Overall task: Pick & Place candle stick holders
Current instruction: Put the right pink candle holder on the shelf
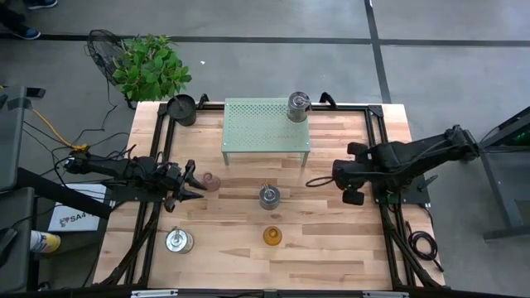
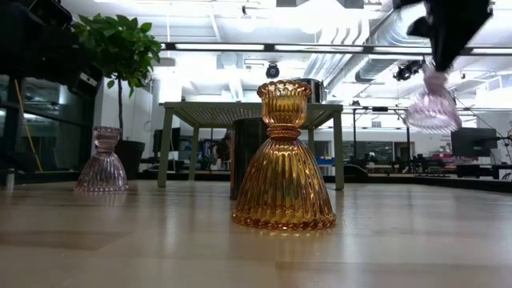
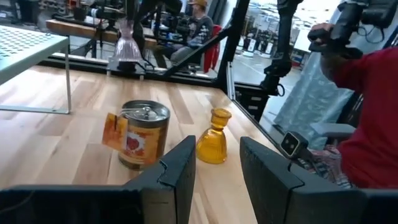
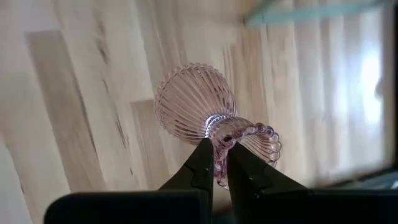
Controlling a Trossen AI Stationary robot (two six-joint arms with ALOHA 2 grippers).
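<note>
- The wooden table (image 1: 331,240) fills your overhead view; read clock directions from its middle, with twelve at the far edge where the green perforated shelf (image 1: 265,124) stands.
- On that shelf, near its one o'clock corner, sits one metal tin can. It is not a holder, so I judge the table top to be the goal.
- Your right gripper (image 4: 219,163) is at about three o'clock, lifted clear of the wood. Its fingers are clamped on the beaded top rim of a pink glass holder (image 4: 208,112), which hangs tilted off upright.
- The step in hand, as I read it, is the carry. Your next move calls for swinging inward and down to the wood, right of the centre can, then squaring the glass upright before you let go.
- Your left gripper (image 3: 214,171) waits near nine o'clock, fingers spread and empty, just beside the second pink holder (image 1: 211,181).
- Left on the wood: a metal tin can near centre, an amber holder (image 2: 283,158) at six, and another metal tin can at about eight.
</note>
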